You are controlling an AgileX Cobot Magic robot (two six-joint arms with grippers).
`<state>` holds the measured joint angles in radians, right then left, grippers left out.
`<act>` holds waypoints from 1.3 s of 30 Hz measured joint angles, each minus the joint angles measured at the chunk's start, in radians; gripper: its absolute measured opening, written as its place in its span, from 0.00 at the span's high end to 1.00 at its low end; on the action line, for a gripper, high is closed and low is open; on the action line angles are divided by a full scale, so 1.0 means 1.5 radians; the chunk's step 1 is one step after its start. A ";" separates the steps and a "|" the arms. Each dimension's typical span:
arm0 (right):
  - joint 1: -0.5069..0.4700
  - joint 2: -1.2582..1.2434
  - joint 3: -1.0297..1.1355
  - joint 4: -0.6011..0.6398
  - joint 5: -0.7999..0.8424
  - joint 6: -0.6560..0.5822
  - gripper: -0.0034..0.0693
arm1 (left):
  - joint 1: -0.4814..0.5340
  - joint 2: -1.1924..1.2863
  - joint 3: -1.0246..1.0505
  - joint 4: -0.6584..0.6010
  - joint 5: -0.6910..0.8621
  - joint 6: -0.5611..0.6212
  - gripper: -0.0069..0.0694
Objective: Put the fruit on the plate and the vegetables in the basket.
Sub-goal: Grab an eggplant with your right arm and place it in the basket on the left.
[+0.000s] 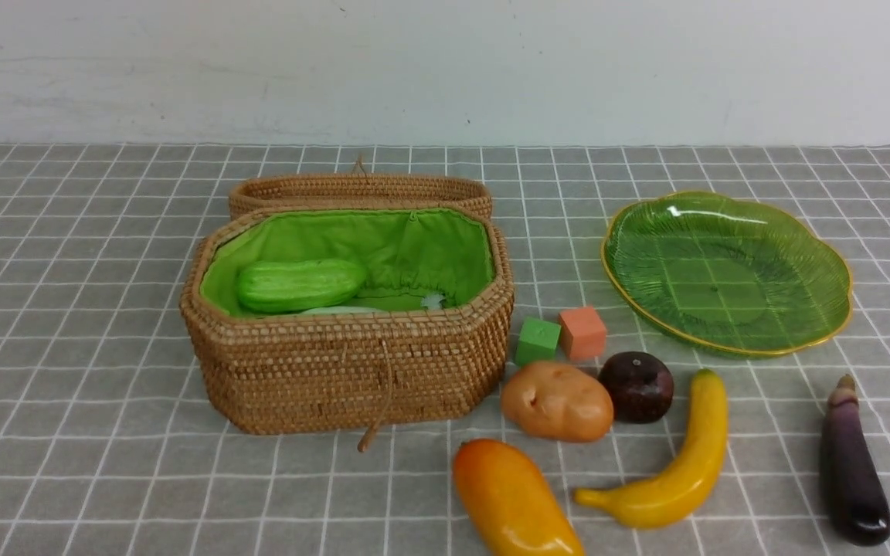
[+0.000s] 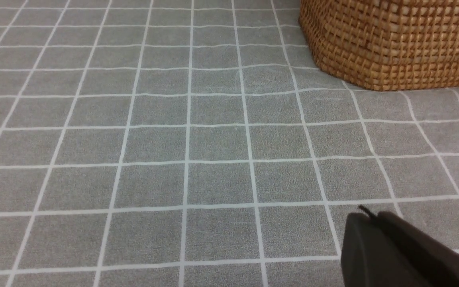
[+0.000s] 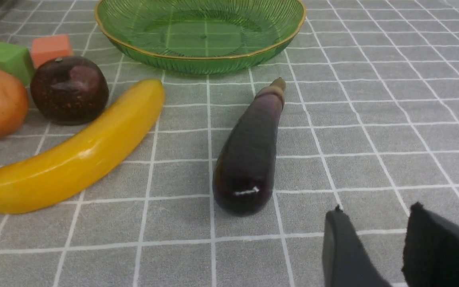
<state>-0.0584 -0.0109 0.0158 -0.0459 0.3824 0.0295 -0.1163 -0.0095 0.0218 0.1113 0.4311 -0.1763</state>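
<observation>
The woven basket (image 1: 344, 371) stands open at centre-left, with the green cucumber (image 1: 300, 284) and a sliver of the white radish (image 1: 341, 310) inside. The green plate (image 1: 727, 270) sits empty at the right. In front lie the potato (image 1: 557, 401), maroon fruit (image 1: 636, 386), banana (image 1: 677, 463), mango (image 1: 511, 498) and purple eggplant (image 1: 850, 463). Neither arm shows in the front view. My left gripper (image 2: 369, 217) is shut and empty over bare cloth, with the basket's corner (image 2: 393, 44) ahead of it. My right gripper (image 3: 377, 211) is open and empty, just short of the eggplant (image 3: 249, 155).
A green cube (image 1: 538, 340) and an orange cube (image 1: 582, 332) sit between basket and plate. The basket's lid (image 1: 360, 191) lies behind it. A grey checked cloth (image 1: 66, 324) covers the table up to a white wall.
</observation>
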 joint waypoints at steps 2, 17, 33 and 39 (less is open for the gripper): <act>0.000 0.000 0.000 0.000 0.000 0.000 0.62 | 0.000 0.000 0.000 0.000 0.000 0.000 0.88; 0.000 0.000 0.007 -0.007 -0.111 0.003 0.62 | 0.000 0.000 0.000 0.000 0.000 0.000 0.86; 0.000 0.001 -0.101 0.043 -0.339 0.248 0.62 | 0.000 0.000 0.000 0.001 0.000 0.000 0.84; 0.000 0.107 -0.341 0.045 -0.132 0.284 0.62 | 0.000 0.000 0.001 0.001 -0.001 -0.001 0.83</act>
<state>-0.0584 0.1496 -0.4964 0.0216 0.1846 0.4559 -0.1163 -0.0095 0.0226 0.1124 0.4298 -0.1772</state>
